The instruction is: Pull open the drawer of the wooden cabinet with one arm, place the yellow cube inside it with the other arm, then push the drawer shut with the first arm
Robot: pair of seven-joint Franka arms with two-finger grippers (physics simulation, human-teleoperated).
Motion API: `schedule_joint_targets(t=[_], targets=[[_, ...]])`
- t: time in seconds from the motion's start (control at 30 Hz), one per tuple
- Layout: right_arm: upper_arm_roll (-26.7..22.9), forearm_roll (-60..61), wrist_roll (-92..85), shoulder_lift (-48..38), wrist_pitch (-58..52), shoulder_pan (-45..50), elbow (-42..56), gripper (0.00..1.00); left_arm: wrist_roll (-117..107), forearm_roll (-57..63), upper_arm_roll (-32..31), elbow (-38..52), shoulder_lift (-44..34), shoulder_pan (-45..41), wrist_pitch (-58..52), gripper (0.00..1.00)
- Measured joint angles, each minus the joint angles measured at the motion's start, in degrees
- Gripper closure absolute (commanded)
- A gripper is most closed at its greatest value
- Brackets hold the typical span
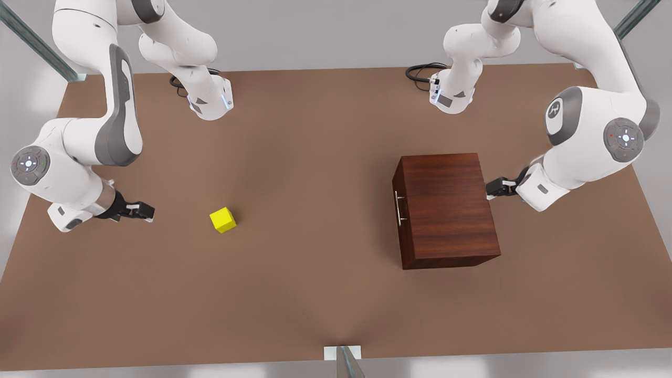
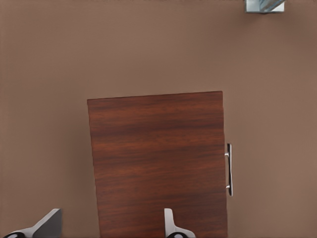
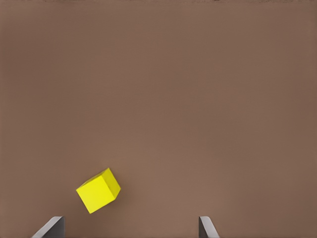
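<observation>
My left gripper (image 1: 491,189) hangs just off the back side of the wooden cabinet (image 1: 446,210), fingers (image 2: 171,225) spread wide, holding nothing. The handle (image 1: 400,208) is on the opposite face, toward the front view's left, its long axis running along the drawer (image 1: 398,215) front; so I judge this arm must come over or around the cabinet to reach it. The drawer sits flush, closed; what is inside is hidden. My right gripper (image 1: 147,211), also wide open and empty, waits near the yellow cube (image 1: 223,219), which lies on the table (image 1: 315,294) towards the cabinet, skewed to the fingers, well apart from the cabinet.
</observation>
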Motion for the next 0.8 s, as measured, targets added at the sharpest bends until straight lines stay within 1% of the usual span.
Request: schedule_joint_targets(t=[0.17,0.2,0.3,0.37,0.6,0.7,0.8], targets=[[0.0,0.0,0.2,0.0,1.0,-0.1,0.0,0.00,-0.2,0.4,-1.0,-0.5,-0.2,-1.1,-0.4,0.00],[0.0,0.0,0.3,0.0,1.1,-0.1,0.0,0.00,-0.2,0.6,-1.3,-0.6,-0.3,-3.4,-0.8,0.00],[0.0,0.0,0.4,0.0,1.4,-0.1,0.0,0.00,-1.5,4.5,-1.7,-0.4,1.3,-17.7,-1.6,0.00],[0.0,0.0,0.4,0.1,1.5,-0.1,0.0,0.00,-3.0,8.0,-1.7,-0.1,3.0,-24.1,-1.8,0.00],[0.0,0.0,0.6,0.1,1.7,-0.1,0.0,0.00,-9.7,19.6,-1.6,0.4,11.4,-35.5,1.7,0.00],[0.0,0.0,0.6,0.1,1.7,-0.1,0.0,0.00,-14.3,22.7,-1.5,3.8,15.8,-38.2,4.1,0.00],[0.0,0.0,0.7,0.1,1.7,-0.1,0.0,0.00,-19.8,20.4,-1.2,2.0,17.2,-35.8,6.7,0.00]])
